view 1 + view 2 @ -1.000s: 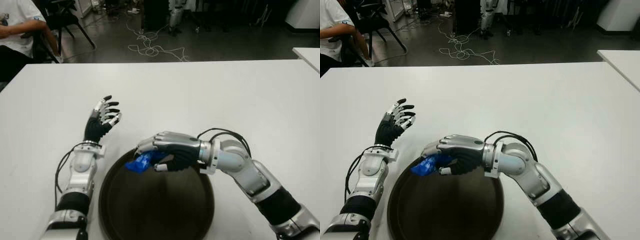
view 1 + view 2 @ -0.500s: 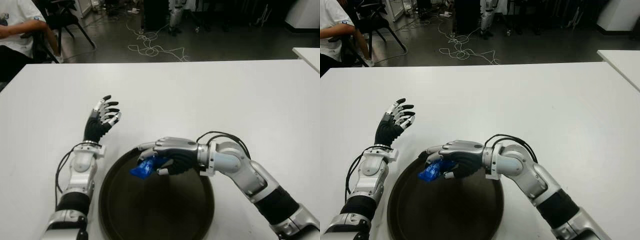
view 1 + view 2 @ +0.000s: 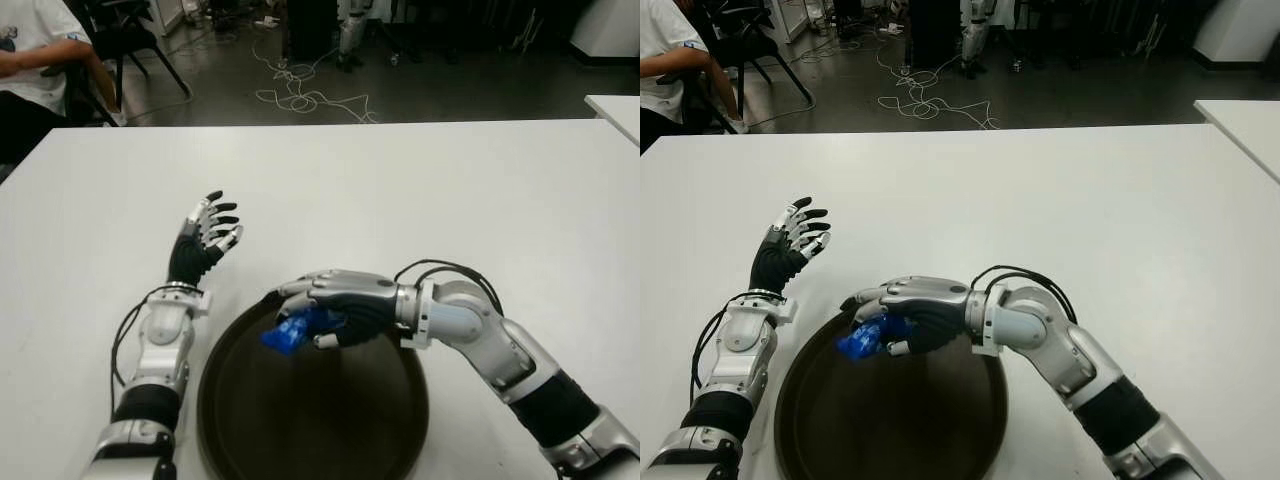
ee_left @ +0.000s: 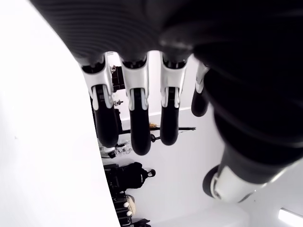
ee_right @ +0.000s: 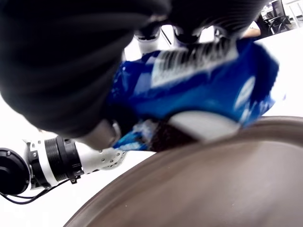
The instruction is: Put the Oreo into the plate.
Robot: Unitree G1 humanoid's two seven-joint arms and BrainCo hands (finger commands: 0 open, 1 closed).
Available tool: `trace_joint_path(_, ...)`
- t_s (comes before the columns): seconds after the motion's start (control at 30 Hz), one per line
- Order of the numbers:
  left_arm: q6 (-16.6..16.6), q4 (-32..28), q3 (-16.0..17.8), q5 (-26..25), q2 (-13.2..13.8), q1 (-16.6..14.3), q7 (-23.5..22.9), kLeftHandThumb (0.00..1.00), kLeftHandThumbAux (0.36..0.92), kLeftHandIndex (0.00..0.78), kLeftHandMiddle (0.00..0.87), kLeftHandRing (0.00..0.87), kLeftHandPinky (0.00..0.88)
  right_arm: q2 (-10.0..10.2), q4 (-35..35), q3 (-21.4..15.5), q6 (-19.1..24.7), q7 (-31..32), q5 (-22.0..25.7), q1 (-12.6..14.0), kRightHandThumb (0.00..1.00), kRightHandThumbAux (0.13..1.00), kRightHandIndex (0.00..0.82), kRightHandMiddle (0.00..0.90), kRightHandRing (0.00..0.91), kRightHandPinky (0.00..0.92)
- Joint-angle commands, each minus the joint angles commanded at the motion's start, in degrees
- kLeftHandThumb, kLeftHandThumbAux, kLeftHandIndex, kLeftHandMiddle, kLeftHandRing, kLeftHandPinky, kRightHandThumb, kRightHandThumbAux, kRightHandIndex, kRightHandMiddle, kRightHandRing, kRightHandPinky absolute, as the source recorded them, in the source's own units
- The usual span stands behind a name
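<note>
The Oreo is a small blue packet (image 3: 290,331) held in my right hand (image 3: 322,307), fingers curled over it. The hand hovers over the far left part of the dark round plate (image 3: 310,420) at the table's near edge. The right wrist view shows the blue packet (image 5: 199,80) pinched under the fingers just above the plate (image 5: 227,184). My left hand (image 3: 207,233) stands raised and spread to the left of the plate, holding nothing.
The white table (image 3: 400,190) stretches wide beyond the plate. A seated person (image 3: 30,60) and chairs are past the far left corner. Cables (image 3: 300,95) lie on the dark floor behind. Another white table's corner (image 3: 615,105) shows at far right.
My right hand carried the packet a little inward over the plate's rim, dipped low, then lifted slightly. The left hand has not moved.
</note>
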Motion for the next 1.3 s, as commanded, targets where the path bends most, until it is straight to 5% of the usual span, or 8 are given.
trace_joint_path(1.3,0.3,1.8,0.1,-0.3,-0.3,-0.7,0.1,0.526,0.743,0.118,0.217,0.238,0.275,-1.0,4.3,-1.9,-3.9,-3.3,-1.0,-1.9,0.0,0.55,0.0,0.0,0.0,0.0)
